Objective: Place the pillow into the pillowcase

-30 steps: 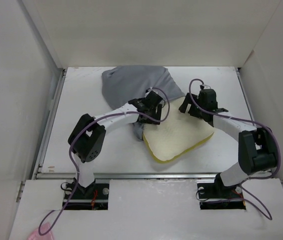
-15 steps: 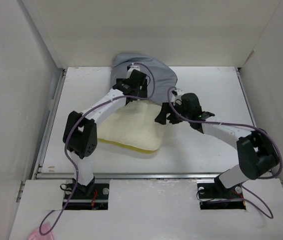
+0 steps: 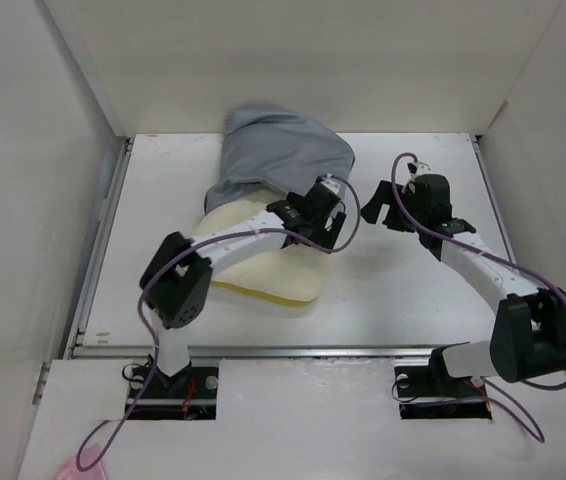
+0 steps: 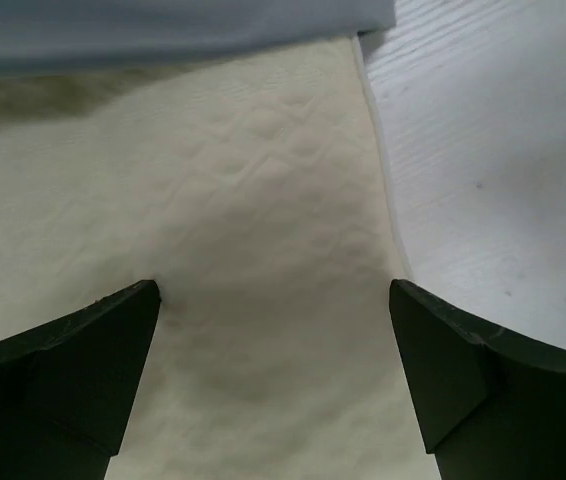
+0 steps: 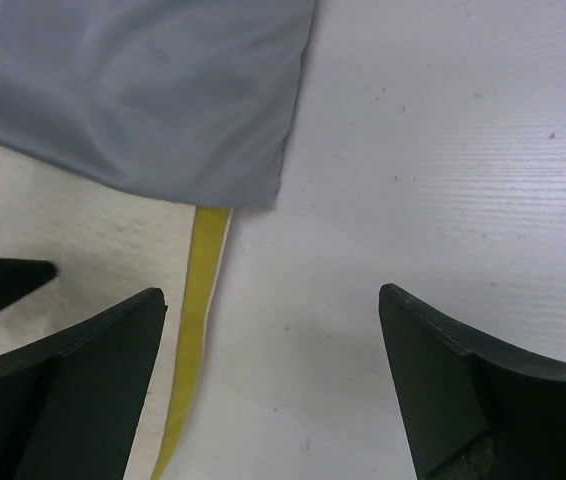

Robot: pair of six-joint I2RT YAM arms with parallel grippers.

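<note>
— Where was the pillow at that moment?

— Your pillow (image 3: 263, 275) lay flat on the white table (image 3: 413, 290), left of the middle, with its near yellow edge band (image 3: 263, 297) towards the arms. The grey pillowcase (image 3: 283, 155) was bunched at the far side of the table, and its near hem lay over the pillow's far end. I could not tell whether that end sat inside the opening or only under the cloth.

— And my left gripper?

— Your left gripper (image 4: 273, 292) hung over the pillow's cream top near its right edge, with the fingers spread wide and nothing between them. From its wrist camera you saw quilted foam below, the pillowcase hem across the top, and bare table to the right.

— Was the right one holding anything?

— No. Your right gripper (image 5: 273, 292) was also spread wide and empty, over bare table just to the right of the pillow. Its camera showed a corner of the pillowcase at upper left, lying over the yellow band, and the band running down towards the left finger. The two grippers were near each other but apart, and neither touched the fabric.
</note>
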